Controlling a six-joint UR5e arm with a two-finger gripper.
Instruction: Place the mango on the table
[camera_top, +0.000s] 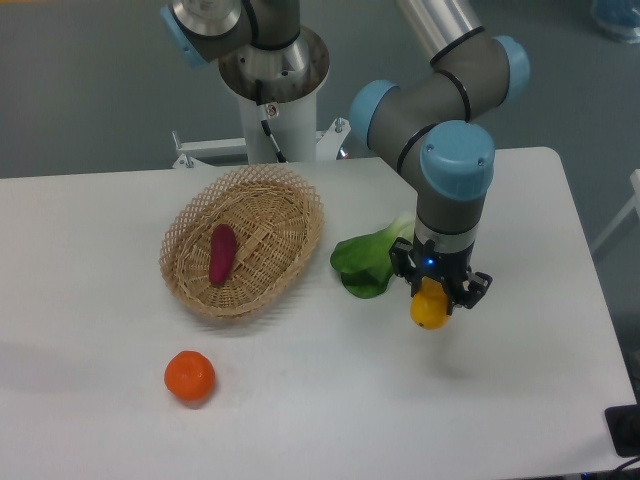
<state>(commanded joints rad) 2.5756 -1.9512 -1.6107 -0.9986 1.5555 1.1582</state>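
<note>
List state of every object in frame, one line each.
mango: held in the gripper, apparently above the table, not yet released
gripper: shut on the mango, pointing down
sweet potato: lying inside the basket
basket: upright on the table, holding only the sweet potato
orange: resting on the table, in front of the basket
leafy green: lying flat on the table beside the basket

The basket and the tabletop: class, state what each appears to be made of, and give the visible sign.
The basket looks like woven wicker, matte tan: open lattice rim and interlaced strands show. The tabletop looks like a smooth white laminate or plastic, slightly satin: an even, seamless surface with soft shadows, though the exact material stays uncertain.
</note>
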